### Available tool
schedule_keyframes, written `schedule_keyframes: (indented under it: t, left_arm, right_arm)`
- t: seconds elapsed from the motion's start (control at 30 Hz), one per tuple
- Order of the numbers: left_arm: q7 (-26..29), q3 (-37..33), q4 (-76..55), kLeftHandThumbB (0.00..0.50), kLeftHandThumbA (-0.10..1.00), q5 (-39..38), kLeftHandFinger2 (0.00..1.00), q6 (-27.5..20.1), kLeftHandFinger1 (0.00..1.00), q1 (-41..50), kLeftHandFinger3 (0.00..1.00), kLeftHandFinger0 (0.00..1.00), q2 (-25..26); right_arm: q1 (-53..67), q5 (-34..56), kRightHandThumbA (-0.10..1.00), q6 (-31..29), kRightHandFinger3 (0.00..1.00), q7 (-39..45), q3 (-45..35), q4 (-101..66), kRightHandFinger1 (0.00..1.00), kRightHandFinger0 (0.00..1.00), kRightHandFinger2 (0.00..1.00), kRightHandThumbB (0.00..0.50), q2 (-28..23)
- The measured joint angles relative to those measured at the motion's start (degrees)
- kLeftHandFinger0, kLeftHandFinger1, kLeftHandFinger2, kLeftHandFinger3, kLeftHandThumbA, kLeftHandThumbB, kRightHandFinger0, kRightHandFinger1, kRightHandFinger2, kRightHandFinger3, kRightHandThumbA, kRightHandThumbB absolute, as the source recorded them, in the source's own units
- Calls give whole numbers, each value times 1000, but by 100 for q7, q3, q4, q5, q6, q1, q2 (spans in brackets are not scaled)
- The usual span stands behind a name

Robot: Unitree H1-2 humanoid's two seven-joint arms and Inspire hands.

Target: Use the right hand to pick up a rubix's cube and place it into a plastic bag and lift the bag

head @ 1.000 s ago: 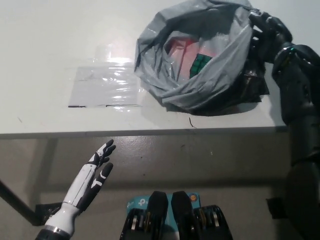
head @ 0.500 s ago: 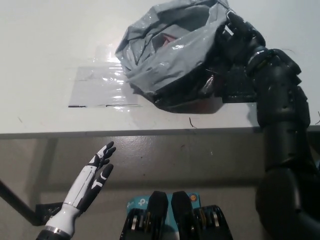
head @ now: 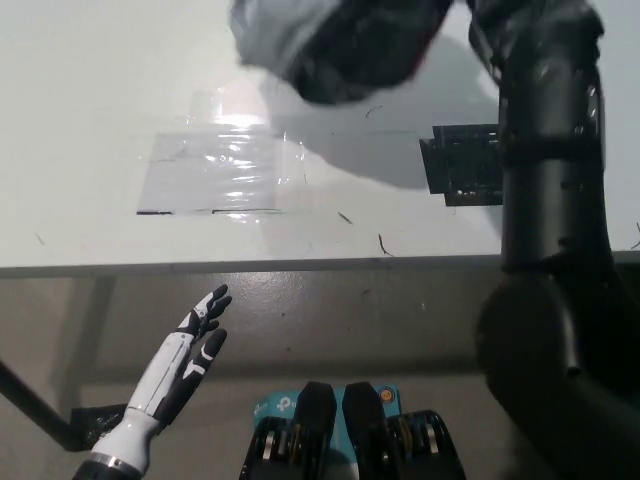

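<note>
Bag (head: 330,45) lifted off table (head: 90,120) | right robot hand unseen, grip unknown | left robot hand (head: 185,355) spread

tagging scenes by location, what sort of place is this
Probably a robot lab or test bench rather than a home: a plain white table with a taped-down clear plastic sheet, a black marker board, and bare floor beneath.

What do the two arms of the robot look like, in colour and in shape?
The left robot hand is white with black fingertips and dark palm patches, on a slim white forearm. The right arm is thick, glossy black, built of rounded segments; its hand is out of view.
</note>
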Motion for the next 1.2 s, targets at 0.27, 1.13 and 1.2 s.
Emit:
schedule_keyframes:
  t: [0.27, 1.13, 1.2]
  left_arm:
    - [-3, 1, -2, 124, 1000, -8, 1000, 2, 1000, -1, 1000, 1000, 0]
    - [-41, -1, -131, 153, 1000, -160, 1000, 122, 1000, -9, 1000, 1000, 10]
    - [-51, -3, -135, 156, 1000, -161, 1000, 124, 1000, -8, 1000, 1000, 11]
  right_arm:
    - [-658, 532, -100, 6, 944, -268, 148, -561, 288, 0, 768, 132, 122]
    - [-424, 1707, -100, 6, 840, -719, 889, -1083, 279, 0, 701, 94, 727]
    - [-192, 1624, -100, -10, 838, -689, 975, -774, 222, 0, 666, 91, 851]
